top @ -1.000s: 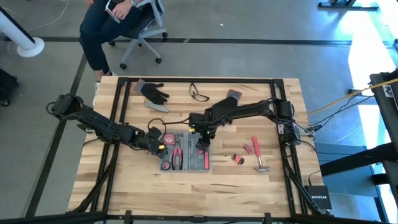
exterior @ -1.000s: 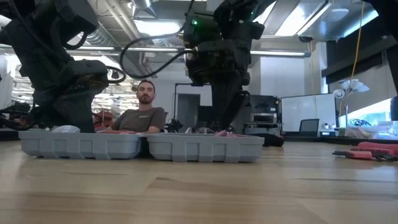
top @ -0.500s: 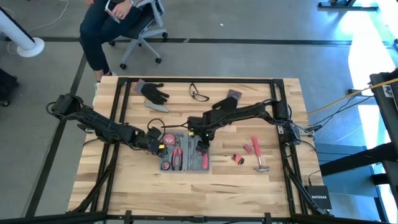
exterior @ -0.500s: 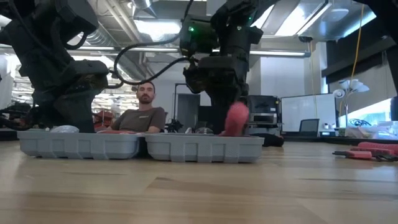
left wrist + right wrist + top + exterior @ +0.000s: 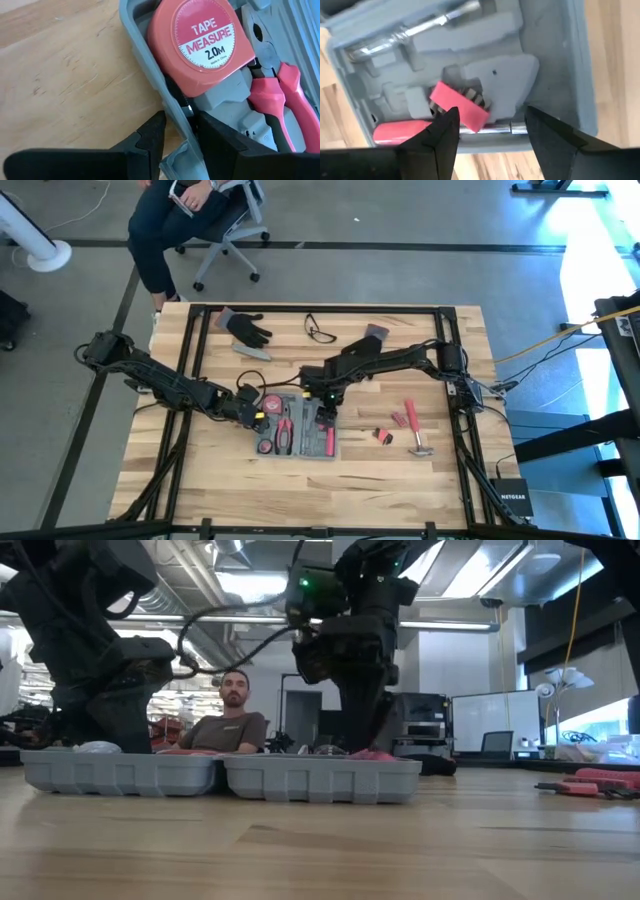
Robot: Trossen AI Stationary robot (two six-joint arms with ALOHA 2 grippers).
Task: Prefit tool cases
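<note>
You are working at a wooden slatted table (image 5: 200, 470), and the open blue-grey plastic tool case (image 5: 297, 433) is lying flat near its middle, both halves up. The left gripper (image 5: 181, 131) is pinching the case's outer wall between its fingers, steadying it. The right gripper (image 5: 490, 127) is hovering over the other half, jaws spread and empty.

You are sitting about midway by my reading: a red round tape measure (image 5: 202, 45) and red-handled pliers (image 5: 282, 100) are already seated, a small pink bit holder (image 5: 459, 106) is lying askew in the case, while a red-handled hammer (image 5: 413, 430) and small red pieces (image 5: 383, 436) are waiting on the table.
</note>
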